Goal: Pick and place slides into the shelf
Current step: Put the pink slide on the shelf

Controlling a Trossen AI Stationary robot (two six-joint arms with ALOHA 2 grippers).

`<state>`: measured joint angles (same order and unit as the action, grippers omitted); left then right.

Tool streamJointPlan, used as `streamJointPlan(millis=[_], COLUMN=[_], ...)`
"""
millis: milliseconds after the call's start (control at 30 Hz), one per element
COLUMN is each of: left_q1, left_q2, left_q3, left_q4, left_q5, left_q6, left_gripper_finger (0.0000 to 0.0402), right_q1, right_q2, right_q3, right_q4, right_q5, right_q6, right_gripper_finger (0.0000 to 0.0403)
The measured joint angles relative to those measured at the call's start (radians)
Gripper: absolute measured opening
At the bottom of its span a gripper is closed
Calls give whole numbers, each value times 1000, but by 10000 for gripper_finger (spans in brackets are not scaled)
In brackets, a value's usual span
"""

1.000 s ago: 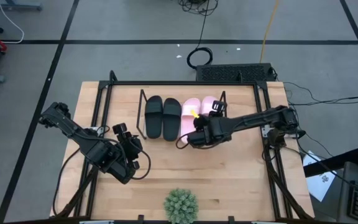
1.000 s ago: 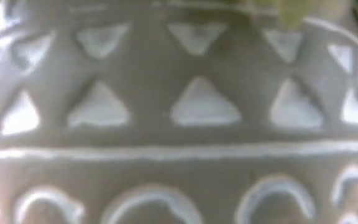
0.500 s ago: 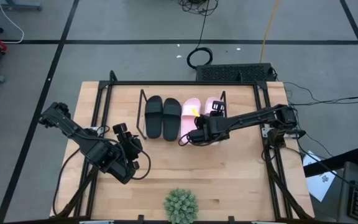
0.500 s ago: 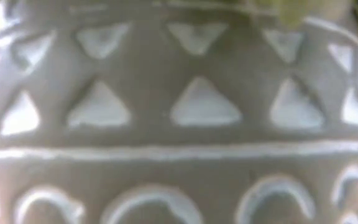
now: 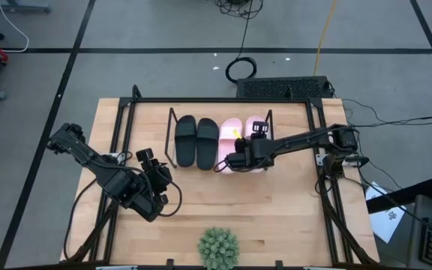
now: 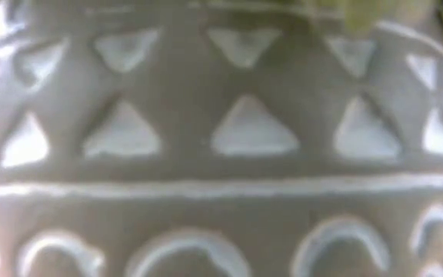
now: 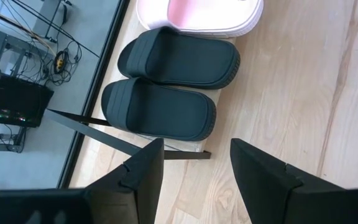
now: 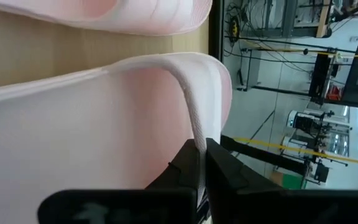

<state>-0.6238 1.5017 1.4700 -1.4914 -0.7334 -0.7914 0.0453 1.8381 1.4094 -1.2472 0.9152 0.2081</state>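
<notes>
The shelf [image 5: 172,127] stands at the table's far middle. The two black slides [image 5: 196,141] lie side by side on its board, soles down, and also show in the left wrist view [image 7: 166,84]. One pink slide [image 5: 229,133] lies next to them. The second pink slide [image 5: 254,124] sits at the shelf's right end, partly under the right arm. My right gripper [image 5: 233,160] is shut on that slide [image 8: 104,137] at the shelf's right end. My left gripper [image 7: 194,168] is open and waits near the table's left [image 5: 153,174]. My right gripper pinches a thin pink edge of the slide's strap [image 8: 194,127] between its two fingers [image 8: 225,171]. It reaches in from the table's right side, slanting down. The slide lies beside the other pink slide [image 8: 135,15]; whether its sole rests on the board I cannot tell.
A potted plant [image 5: 217,249] stands at the table's near edge, and its patterned pot [image 6: 221,138] fills the low view. Black rails [image 5: 122,127] run along the table's left and right sides. Bare wood lies between the shelf and the plant.
My right gripper has moved a little toward the far edge and the table's left, lower over the shelf's right end, still shut on the pink slide. The left arm has kept still.
</notes>
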Motion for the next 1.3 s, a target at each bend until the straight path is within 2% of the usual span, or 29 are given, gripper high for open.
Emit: streamJointPlan(millis=[367, 567, 733, 1300], left_q1=[0, 0, 0, 0], left_q2=[0, 0, 0, 0], left_q3=[0, 0, 0, 0], left_q4=[0, 0, 0, -4], left_q5=[0, 0, 0, 0], left_q6=[0, 1, 0, 6], left_gripper_finger=[189, 189, 189, 189], right_q1=[-32, -35, -38, -37], right_q2=[0, 0, 0, 0], right_q3=[-59, -62, -62, -62], right_q4=[167, 180, 180, 181], right_q5=[-3, -5, -54, -109], right_q6=[-110, -133, -145, -138], right_gripper_finger=[0, 3, 26, 92])
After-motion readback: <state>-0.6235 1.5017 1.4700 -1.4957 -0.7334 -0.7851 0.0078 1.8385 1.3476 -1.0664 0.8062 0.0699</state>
